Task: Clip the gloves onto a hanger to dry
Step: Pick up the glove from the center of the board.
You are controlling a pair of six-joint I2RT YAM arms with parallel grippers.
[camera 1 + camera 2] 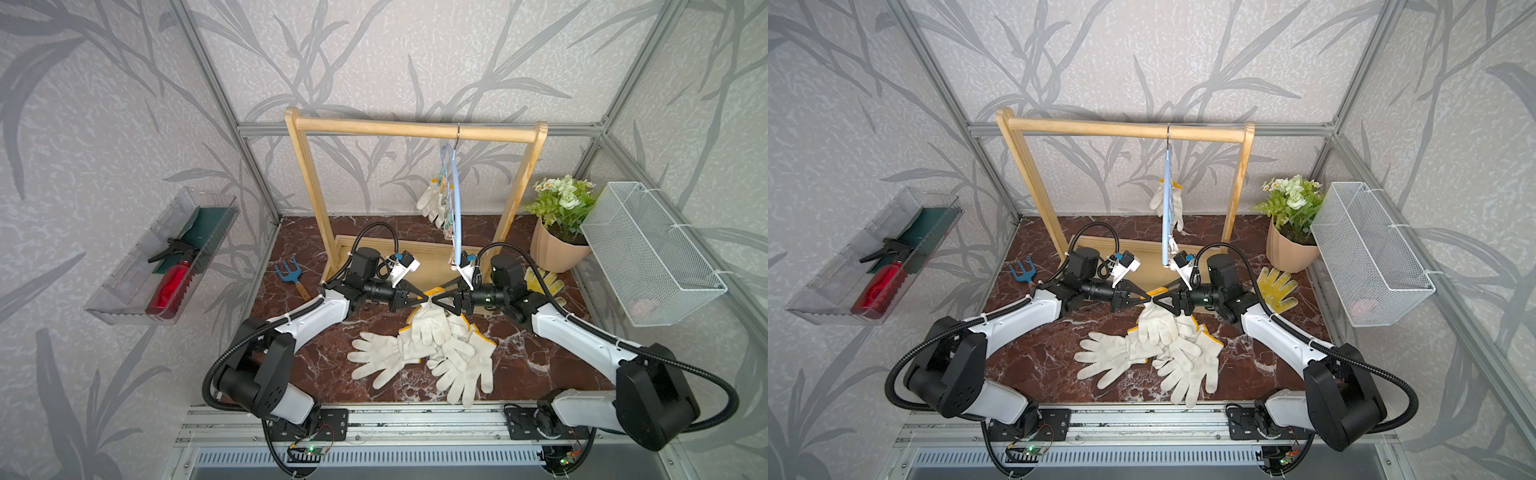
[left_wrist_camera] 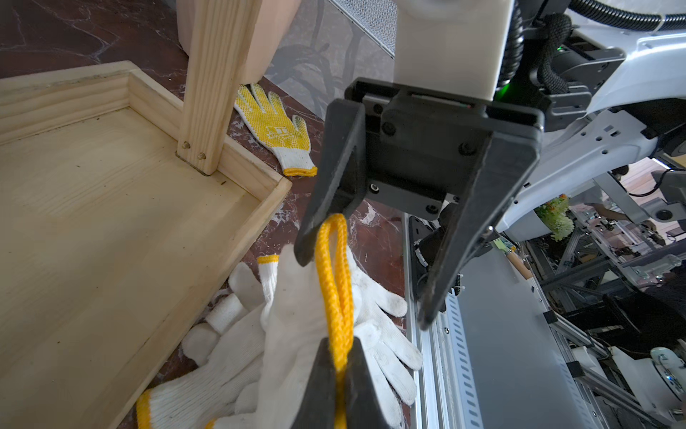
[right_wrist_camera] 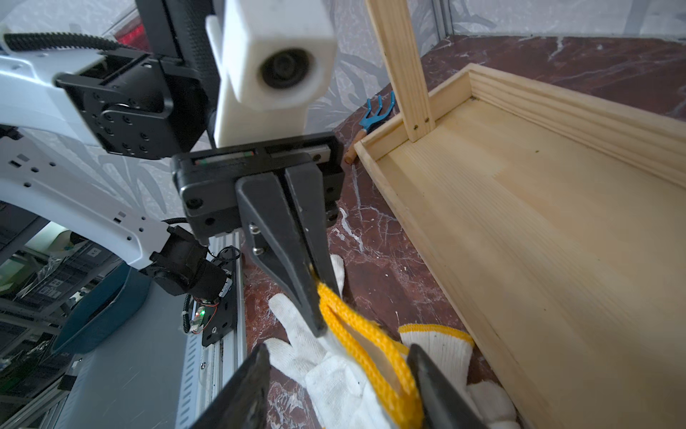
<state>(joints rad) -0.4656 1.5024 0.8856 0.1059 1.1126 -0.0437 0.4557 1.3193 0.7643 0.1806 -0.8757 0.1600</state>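
Facing the right claw [image 1: 435, 300], left claw [image 1: 421, 297] pinches glove [image 1: 428, 322].

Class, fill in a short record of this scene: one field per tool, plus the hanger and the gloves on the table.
left tool: shut on the yellow cuff of the held glove
right tool: open, jaws either side of that cuff
hanger: hooked on the wooden rack, with one clipped glove
loose gloves: piled on the table below both tools
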